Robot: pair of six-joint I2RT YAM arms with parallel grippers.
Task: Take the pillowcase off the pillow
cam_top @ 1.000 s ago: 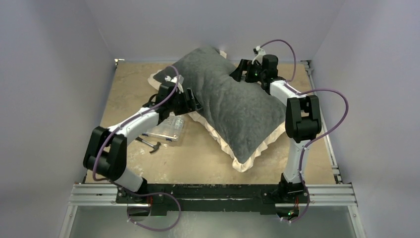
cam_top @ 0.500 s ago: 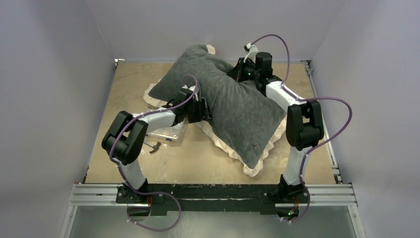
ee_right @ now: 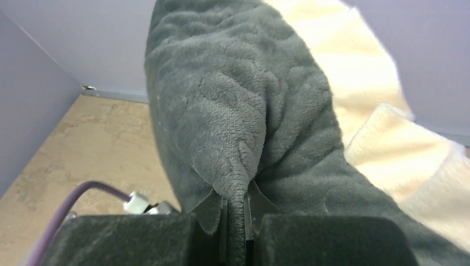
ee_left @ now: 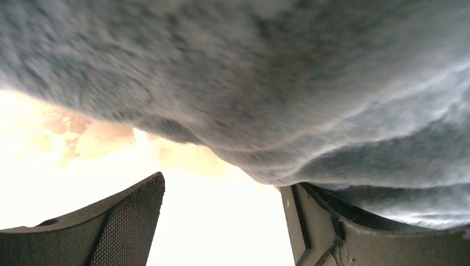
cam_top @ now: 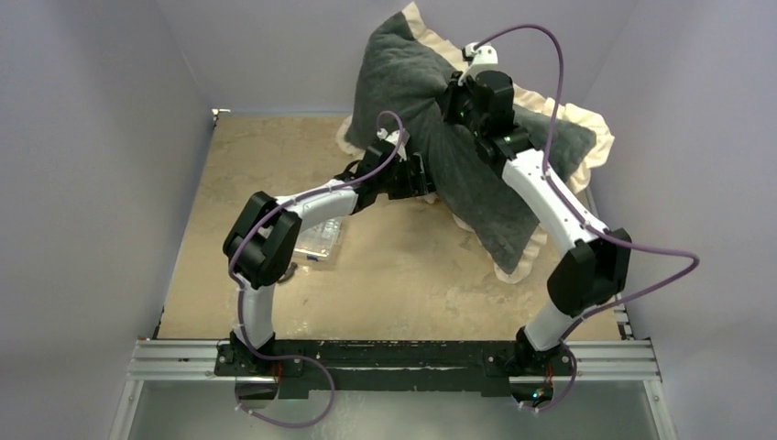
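Moved since a second ago: we have lifted the pillowcase [cam_top: 458, 137] from the middle of the table [cam_top: 403, 275] to the upper centre of the top view, and our right arm has risen and reached farther back with it.
Pillowcase now: it stands steeply on end against the back wall, dark grey side toward the camera. Its top corner is near the upper edge of the frame and its lower corner hangs at centre right, just above the table.
Frill: the cream border [cam_top: 561, 112] fans out along the upper right of the bundle, and in the right wrist view it fills the right side [ee_right: 360, 83].
Pillow: it is hidden inside the plump cover, so we see none of its surface.
Right gripper [ee_right: 235, 209]: our jaws are closed tight on a narrow pinched fold of the grey fabric. In the top view the gripper sits high on the bundle [cam_top: 461, 99].
Left gripper [ee_left: 221, 187]: our jaws stand apart with bright space between them, and grey fabric sags over the right-hand finger [ee_left: 343, 233]. In the top view the gripper presses against the bundle's left flank [cam_top: 421, 176].
Clear plastic packet [cam_top: 322, 240]: it lies flat on the table at centre left, beside our left arm's elbow.
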